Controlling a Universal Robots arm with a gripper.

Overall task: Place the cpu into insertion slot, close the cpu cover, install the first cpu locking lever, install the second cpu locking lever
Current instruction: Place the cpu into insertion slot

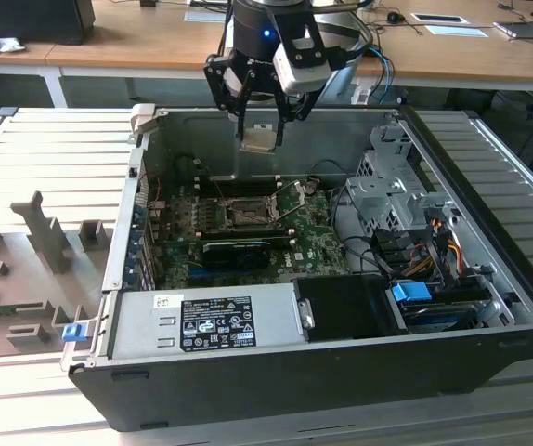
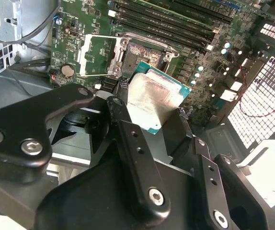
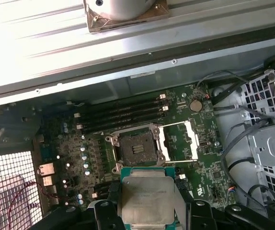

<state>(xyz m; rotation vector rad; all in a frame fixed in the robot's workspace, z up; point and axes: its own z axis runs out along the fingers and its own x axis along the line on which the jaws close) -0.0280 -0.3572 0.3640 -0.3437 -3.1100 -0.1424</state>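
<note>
Gripper: we see the gripper (image 1: 260, 128) closed on the cpu (image 3: 146, 199), pinching it by two opposite edges.
Cpu place: it hangs in the air over the open computer case (image 1: 248, 372), above the green motherboard (image 3: 209, 163) and apart from the insertion slot (image 3: 136, 146).
Cpu facing: it is square, so we find no long axis; its silvery top faces both wrist cameras.
Cpu cover: the cpu cover (image 3: 193, 141) lies flipped open beside the slot.
Counts: one cpu, one insertion slot, more than four long black memory slots (image 3: 120, 112).
Writing: a printed label (image 1: 218, 323) sits on the grey power supply (image 1: 146, 325).
</note>
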